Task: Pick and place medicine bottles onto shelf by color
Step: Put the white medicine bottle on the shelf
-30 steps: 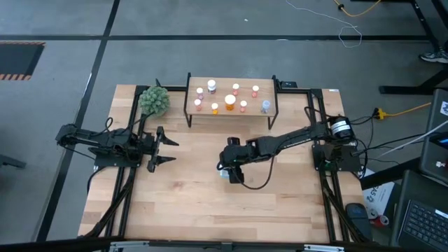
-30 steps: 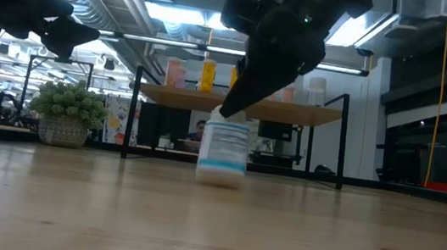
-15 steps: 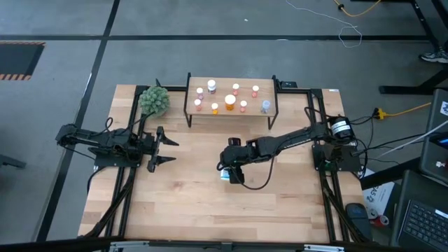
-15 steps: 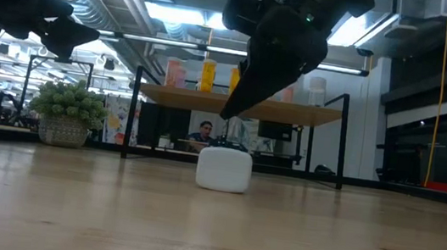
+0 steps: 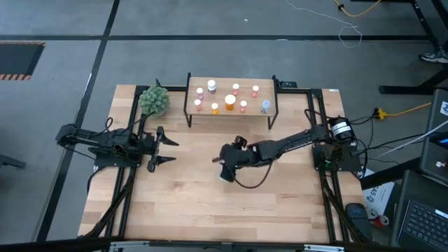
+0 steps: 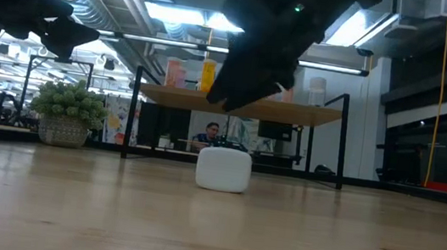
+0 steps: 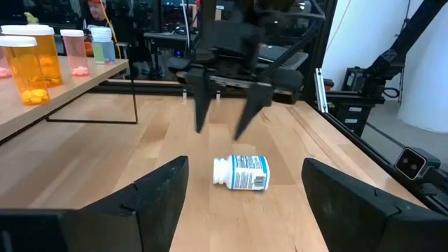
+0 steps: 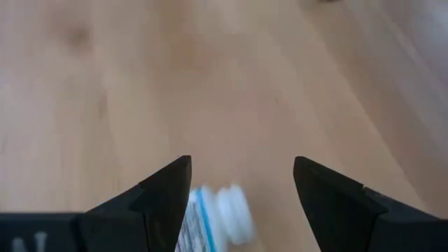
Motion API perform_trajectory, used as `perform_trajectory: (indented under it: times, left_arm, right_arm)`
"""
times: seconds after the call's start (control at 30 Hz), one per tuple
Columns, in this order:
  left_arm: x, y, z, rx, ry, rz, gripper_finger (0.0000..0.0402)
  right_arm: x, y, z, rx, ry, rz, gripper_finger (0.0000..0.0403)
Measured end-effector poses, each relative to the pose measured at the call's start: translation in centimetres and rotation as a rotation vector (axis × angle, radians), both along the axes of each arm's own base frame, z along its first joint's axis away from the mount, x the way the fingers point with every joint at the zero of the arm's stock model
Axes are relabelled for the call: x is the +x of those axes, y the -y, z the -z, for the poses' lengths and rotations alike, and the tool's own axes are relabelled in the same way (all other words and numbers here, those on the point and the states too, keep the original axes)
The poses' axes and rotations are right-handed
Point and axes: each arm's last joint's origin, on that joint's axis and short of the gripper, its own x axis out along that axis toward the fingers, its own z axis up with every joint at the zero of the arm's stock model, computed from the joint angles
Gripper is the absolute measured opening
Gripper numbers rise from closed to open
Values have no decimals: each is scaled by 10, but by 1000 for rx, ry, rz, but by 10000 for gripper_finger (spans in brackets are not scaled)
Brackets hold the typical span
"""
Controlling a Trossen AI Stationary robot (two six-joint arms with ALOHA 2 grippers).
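— White plastic, that bottle [image 7: 241, 172]: where is it lying?

— On its side, out on the open middle of the table [image 5: 182, 217], well short of the shelf [image 5: 231, 82] at the far edge. My right gripper [image 7: 222, 127] hangs just above it, fingers spread wide and holding nothing. My left gripper [image 5: 162, 147] waits toward the left edge, wide open, empty.

— How will it handle?

— Light and stiff, I'd judge, and squarish, lying on a flat side, so unlikely to roll. I'd close across the labelled body, not the cap.
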Motion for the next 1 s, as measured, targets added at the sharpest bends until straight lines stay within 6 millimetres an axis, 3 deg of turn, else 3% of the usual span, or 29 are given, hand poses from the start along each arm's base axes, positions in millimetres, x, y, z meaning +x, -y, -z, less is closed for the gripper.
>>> perform_trajectory:
  times: [0.23,0.57,0.83,1.0]
  left_arm:
    - [0,0,0,0,0,0,274]
    - [0,0,0,0,0,0,274]
    - [0,0,0,0,-1,0,274]
    - [0,0,0,0,-1,0,274]
  right_arm:
    - [-1,1,-1,193,128,359,255]
    - [-4,-28,9,358,174,489,255]
    - [-4,-59,-27,373,136,450,255]
    - [-8,-62,-48,351,109,538,255]
